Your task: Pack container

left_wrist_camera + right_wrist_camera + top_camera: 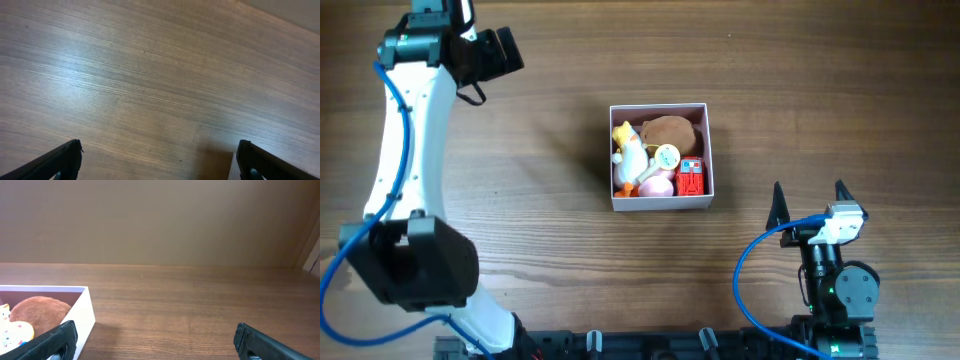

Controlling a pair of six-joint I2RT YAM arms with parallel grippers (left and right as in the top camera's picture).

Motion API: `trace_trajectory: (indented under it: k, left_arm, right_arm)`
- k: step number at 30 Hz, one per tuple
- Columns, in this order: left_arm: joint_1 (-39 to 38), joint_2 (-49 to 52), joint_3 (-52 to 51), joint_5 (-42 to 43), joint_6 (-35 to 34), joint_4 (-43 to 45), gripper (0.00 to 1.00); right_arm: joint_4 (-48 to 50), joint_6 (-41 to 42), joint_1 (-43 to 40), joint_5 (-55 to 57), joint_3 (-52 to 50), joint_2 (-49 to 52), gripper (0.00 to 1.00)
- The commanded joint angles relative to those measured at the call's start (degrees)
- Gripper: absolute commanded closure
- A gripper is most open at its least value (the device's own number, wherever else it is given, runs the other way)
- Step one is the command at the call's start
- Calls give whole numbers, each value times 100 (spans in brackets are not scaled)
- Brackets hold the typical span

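Overhead: container (660,204) sits mid-table, toys (655,155) packed inside. Left gripper (160,147) and right gripper (809,190) stand spread wide and empty, well apart from it. Risk: a careless approach may clip its thin wall and shift it.

— What did the left arm (420,150) look like?
— It had a long white link between bulky black joints (415,262). A thin blue cable (404,120) ran along it.
— And the right arm (840,290)?
— That one was mostly black. It had a white block (842,220) near its tip, a small green light (833,291) on the housing, and a blue cable loop (740,275) bulging out to the left.
— And the fingers?
— Black on both. The right gripper (810,200) had two slim, pointed prongs. Seen up close, the left gripper (159,145) had matte, wedge-shaped fingers with rounded corners.
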Motion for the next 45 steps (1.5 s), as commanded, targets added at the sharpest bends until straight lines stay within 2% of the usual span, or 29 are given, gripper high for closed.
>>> trace_trajectory:
  k: [1,13,20,30,33,40,45]
  left_arm:
    - [37,-975,22,-92,-33,-127,0]
    - [37,-2855,-96,-330,-35,-555,0]
    - [37,-4293,-1150,-326,-37,-396,0]
    - [37,-6887,-4170,-304,-57,1812,0]
    - [37,-7742,-5458,-118,-57,2927,0]
    - [37,-8596,-7202,400,-57,4363,0]
    - [37,-9018,-8054,632,-57,4968,0]
  right_arm:
    - [24,-57,35,70,-7,-79,0]
    - [26,-57,35,70,-7,-79,0]
    - [24,-57,35,70,-7,-79,0]
    - [24,-57,35,70,-7,-79,0]
    - [24,-57,35,70,-7,-79,1]
    - [24,-55,35,70,-7,-79,0]
    - [24,-57,35,70,-7,-79,0]
